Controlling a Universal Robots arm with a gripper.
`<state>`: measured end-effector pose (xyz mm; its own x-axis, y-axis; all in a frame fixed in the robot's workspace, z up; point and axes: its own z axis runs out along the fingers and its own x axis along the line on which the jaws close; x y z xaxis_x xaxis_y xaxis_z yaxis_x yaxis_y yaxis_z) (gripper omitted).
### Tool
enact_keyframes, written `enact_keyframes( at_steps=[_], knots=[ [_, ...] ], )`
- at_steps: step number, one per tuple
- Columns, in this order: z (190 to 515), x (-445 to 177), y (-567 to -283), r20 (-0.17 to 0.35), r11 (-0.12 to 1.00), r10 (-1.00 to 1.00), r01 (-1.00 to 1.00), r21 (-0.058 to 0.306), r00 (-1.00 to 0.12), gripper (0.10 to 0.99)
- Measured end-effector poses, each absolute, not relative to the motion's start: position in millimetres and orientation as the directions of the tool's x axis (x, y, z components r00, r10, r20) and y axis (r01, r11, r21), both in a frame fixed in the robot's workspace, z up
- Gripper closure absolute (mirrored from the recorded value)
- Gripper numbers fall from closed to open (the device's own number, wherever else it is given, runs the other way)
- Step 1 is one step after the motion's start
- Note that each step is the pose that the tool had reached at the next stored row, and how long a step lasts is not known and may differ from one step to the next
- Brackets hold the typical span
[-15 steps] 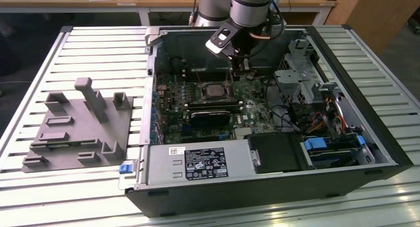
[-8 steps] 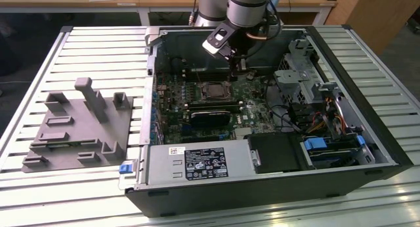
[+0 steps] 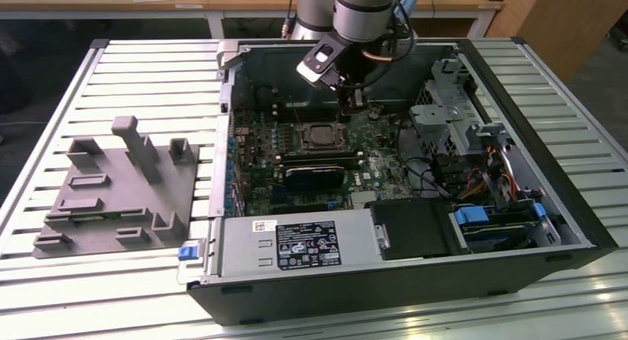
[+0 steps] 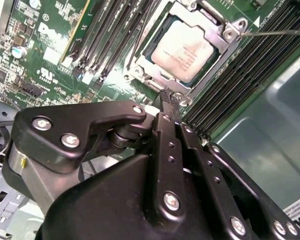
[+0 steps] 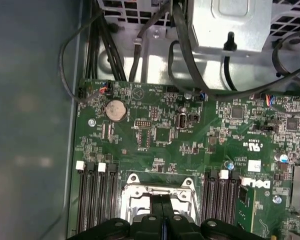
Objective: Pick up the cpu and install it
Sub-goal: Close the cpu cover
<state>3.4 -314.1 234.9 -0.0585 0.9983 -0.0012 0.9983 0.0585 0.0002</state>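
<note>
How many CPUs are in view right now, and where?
1. The cpu lies in the motherboard socket, near the shut gripper; others could hide behind the arm.

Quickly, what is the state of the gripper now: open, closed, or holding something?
Gripper: closed, holding nothing; the cpu lies in the motherboard socket.

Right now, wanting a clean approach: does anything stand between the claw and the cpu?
Nothing visible does. The flat silver-grey square cpu lies bare-topped in its metal socket frame; the black claw, tips shut, hangs beside that frame's edge.
</note>
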Motion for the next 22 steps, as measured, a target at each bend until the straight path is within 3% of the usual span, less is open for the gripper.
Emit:
enact_keyframes(
  at_steps=[22],
  knots=[
    [234,-20,-314,-0.001,0.059,0.998,0.998,-0.001,-0.059,0.980]
  ],
)
